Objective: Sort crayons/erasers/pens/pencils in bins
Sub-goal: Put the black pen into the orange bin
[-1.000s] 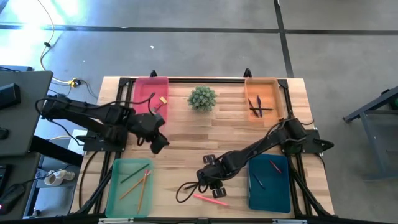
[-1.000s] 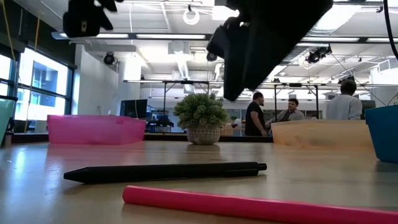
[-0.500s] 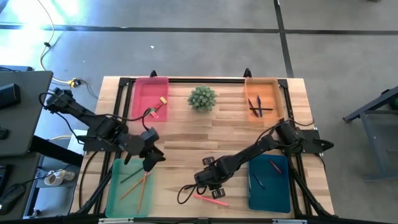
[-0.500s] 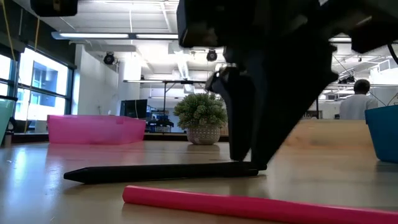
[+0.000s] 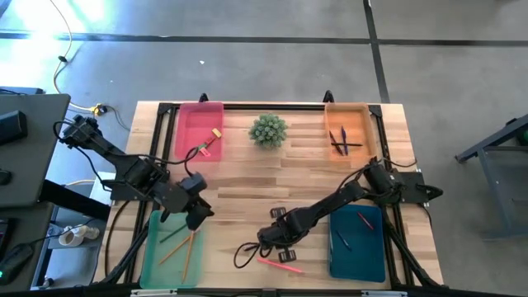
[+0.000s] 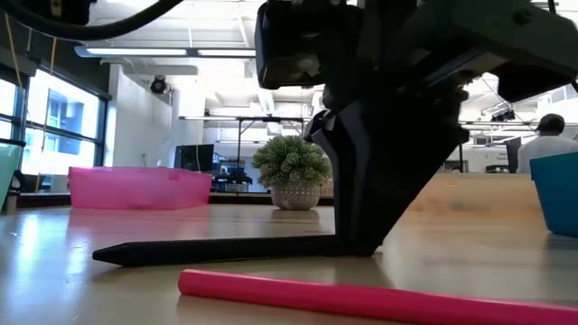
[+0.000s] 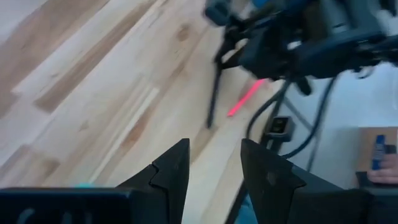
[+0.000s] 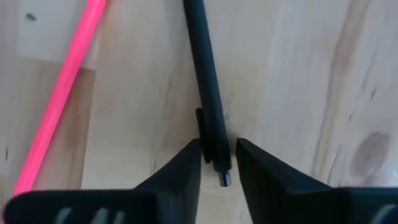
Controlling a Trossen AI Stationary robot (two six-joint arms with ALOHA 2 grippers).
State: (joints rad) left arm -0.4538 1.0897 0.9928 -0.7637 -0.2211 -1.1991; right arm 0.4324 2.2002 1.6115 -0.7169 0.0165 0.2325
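Note:
A black pen (image 6: 235,249) lies flat on the wooden table near its near edge. A pink pencil (image 6: 361,298) lies just nearer, roughly alongside it. My right gripper (image 5: 275,245) stands over the pen's right end, fingers down and closing on it (image 8: 217,149). My left gripper (image 5: 195,216) hovers open above the far right corner of the light green bin (image 5: 157,256), nothing between its fingers (image 7: 214,165). The green bin holds pencils, the teal bin (image 5: 375,256) crayons, the orange bin (image 5: 363,124) pens, and the pink bin (image 5: 190,124) erasers. My right gripper has the black pen at its clip end (image 8: 208,134) between the two fingers (image 8: 186,165), one on each long side. The fingers come from above, pointing steeply down, and lie across the pen. The pen lies flat on the table, its tip end (image 6: 104,255) toward the table's left.
A small potted plant (image 5: 268,129) stands at the far middle between the pink and orange bins. A black cable (image 5: 243,254) loops on the table beside my right gripper. Bare wood lies in the table's middle. People stand in the room beyond.
My right gripper has come down onto the black pen's end and is closing its fingers about it; the pen still lies on the table. My left gripper has swung from beside the pink bin toward the near edge, to above the green bin's corner.

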